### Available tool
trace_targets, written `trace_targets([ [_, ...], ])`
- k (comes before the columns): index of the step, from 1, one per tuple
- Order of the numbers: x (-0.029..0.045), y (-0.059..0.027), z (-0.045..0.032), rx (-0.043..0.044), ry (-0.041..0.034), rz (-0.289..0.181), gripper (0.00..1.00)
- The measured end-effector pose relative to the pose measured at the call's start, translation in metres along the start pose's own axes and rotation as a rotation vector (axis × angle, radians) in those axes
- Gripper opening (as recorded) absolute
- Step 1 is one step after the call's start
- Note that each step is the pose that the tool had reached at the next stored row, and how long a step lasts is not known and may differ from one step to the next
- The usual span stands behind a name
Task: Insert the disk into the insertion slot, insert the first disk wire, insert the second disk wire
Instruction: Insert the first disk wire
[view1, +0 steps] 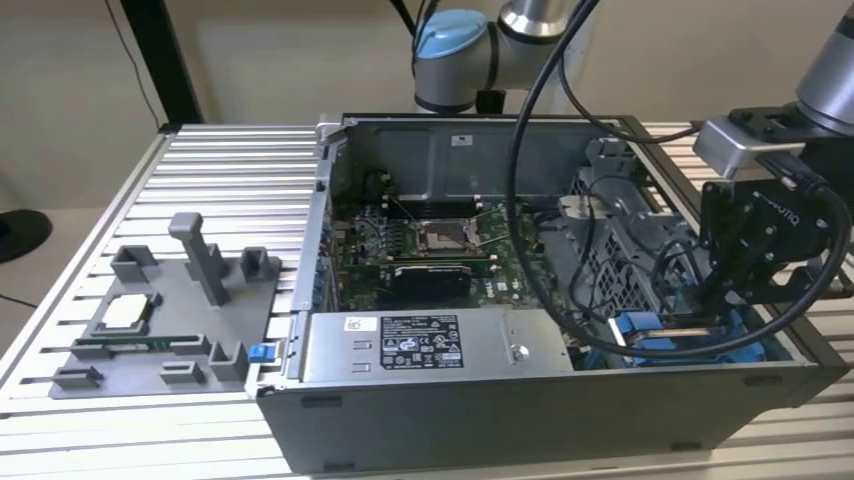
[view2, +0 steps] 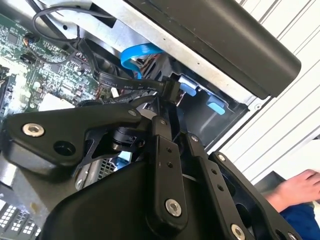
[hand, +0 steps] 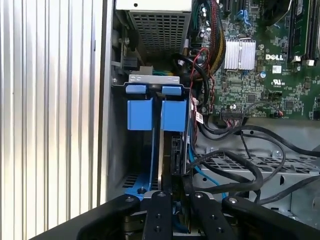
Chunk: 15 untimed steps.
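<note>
The slatted worktop (view1: 200, 160) carries your open case (view1: 534, 420). In its corner on the exterior view's right, the disk (hand: 172, 115) sits edge-on in the slot (hand: 150, 78). Your gripper (view2: 169, 107) looks clamped on a black wire plug (view2: 171, 86), right at the disk's near end. The disk's long axis runs straight away from the gripper.

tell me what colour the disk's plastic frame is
Bright blue; the frame shows best in the first wrist view.

Disk (hand: 141, 114) (blue-framed) edge-on inside insertion slot (hand: 118, 145)
</note>
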<state>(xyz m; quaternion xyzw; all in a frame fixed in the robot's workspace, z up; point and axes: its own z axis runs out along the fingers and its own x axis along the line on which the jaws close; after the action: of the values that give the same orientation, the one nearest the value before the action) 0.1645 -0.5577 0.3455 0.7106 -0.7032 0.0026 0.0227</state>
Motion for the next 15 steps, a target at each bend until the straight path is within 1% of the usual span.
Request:
trace_targets([
  [4,-0.0007,0.0,0.0006,0.0026,-0.0002,0.009,0.0],
  [15,-0.002,-0.0001,0.0022,0.0057,-0.0005,0.029,0.0],
])
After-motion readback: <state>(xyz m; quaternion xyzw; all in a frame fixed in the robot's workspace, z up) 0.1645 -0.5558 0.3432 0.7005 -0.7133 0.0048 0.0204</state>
